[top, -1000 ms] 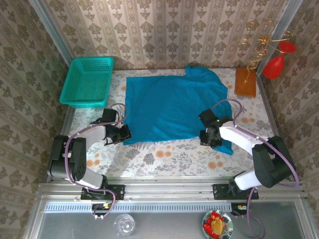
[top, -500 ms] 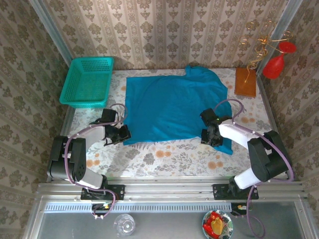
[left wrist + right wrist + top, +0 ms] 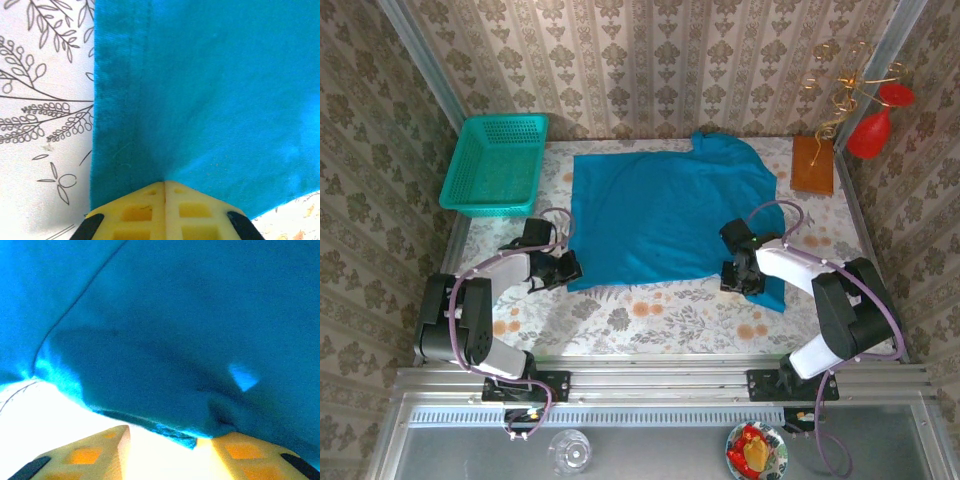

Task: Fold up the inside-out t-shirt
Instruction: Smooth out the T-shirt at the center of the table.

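The inside-out t-shirt [image 3: 665, 215], plain blue-teal, lies spread flat across the middle of the floral table. My left gripper [image 3: 568, 268] is at its near-left corner. In the left wrist view the yellow fingers [image 3: 145, 210] meet at the left gripper [image 3: 165, 183], shut on the hem of the t-shirt [image 3: 210, 90], which creases into the tips. My right gripper [image 3: 738, 280] is at the shirt's near-right edge. In the right wrist view the right gripper [image 3: 162, 437] is open, a fold of the t-shirt [image 3: 175, 340] hanging just beyond the gap and touching the right fingertip [image 3: 235, 445].
A teal mesh basket [image 3: 495, 165] stands at the back left corner. A brown flat block [image 3: 812, 165] lies at the back right, with a red and gold ornament [image 3: 870, 135] beside it. Bare floral table [image 3: 650, 315] runs along the near edge.
The right gripper's jaws have spread wider at the shirt's near-right edge, and its arm has shifted slightly. The left gripper and the shirt stay as they were.
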Controlling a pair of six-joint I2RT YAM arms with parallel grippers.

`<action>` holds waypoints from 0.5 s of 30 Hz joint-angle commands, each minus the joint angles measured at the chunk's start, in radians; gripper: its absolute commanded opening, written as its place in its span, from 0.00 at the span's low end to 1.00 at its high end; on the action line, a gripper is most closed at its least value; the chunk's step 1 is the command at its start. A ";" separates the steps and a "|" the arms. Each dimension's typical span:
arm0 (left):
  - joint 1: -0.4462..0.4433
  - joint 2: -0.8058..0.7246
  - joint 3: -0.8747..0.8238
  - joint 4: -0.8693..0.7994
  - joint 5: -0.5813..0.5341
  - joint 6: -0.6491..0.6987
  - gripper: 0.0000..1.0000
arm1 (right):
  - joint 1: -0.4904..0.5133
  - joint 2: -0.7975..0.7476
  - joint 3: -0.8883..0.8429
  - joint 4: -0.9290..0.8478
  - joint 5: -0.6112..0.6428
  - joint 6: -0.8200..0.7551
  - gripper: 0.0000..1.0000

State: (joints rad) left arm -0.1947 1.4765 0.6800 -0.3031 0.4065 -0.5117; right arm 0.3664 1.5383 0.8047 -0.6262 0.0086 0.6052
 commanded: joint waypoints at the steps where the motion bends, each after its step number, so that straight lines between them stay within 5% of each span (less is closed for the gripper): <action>1: 0.006 -0.019 -0.003 -0.023 0.003 0.010 0.08 | 0.026 -0.003 -0.024 0.005 -0.143 0.001 0.44; 10: 0.006 -0.016 0.004 -0.035 0.006 0.016 0.08 | 0.077 -0.085 0.007 -0.058 -0.234 -0.025 0.53; 15: 0.006 -0.041 0.015 -0.055 0.003 0.021 0.08 | 0.075 -0.139 0.027 -0.095 -0.150 -0.035 0.59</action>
State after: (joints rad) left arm -0.1947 1.4719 0.6800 -0.3161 0.4065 -0.5114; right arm 0.4412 1.4284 0.8051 -0.6617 -0.1833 0.5869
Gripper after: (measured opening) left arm 0.083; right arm 0.582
